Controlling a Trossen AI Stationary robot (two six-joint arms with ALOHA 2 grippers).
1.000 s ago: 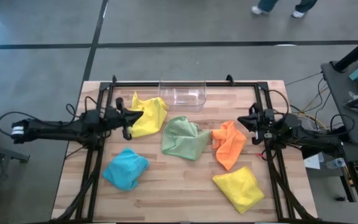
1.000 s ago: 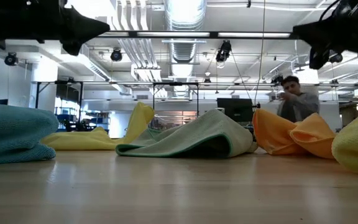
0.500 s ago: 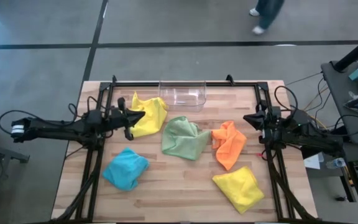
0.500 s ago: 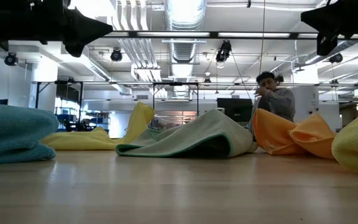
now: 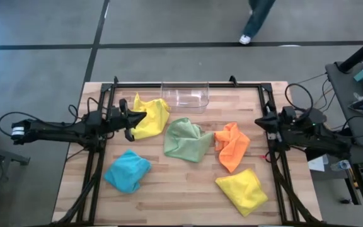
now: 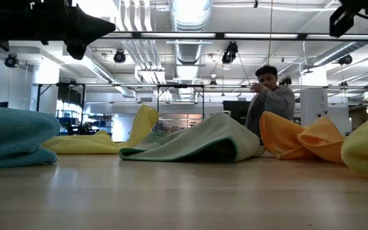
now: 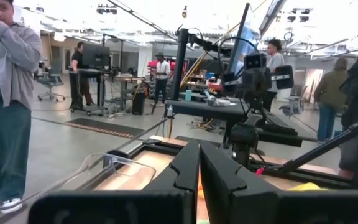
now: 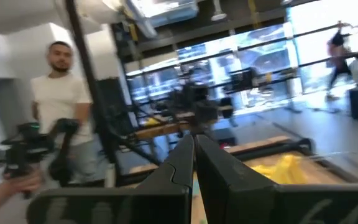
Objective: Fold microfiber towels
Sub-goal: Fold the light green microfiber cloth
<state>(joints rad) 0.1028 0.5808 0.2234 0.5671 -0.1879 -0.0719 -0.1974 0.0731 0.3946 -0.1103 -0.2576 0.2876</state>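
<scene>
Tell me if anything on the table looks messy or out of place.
All five microfiber towels lie crumpled, none folded: yellow, pale green, orange, light blue, second yellow. The clear plastic bin sits upright. Nothing spilled or damaged.

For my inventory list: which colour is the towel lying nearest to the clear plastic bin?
Yellow towel, shown best in the high view, just beside the bin.

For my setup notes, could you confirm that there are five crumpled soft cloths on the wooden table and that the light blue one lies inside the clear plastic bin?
Not quite: the high view shows the light blue soft cloth on the wooden table near the left arm's side, and the clear plastic bin holds nothing. Five crumpled cloths is right.
</scene>
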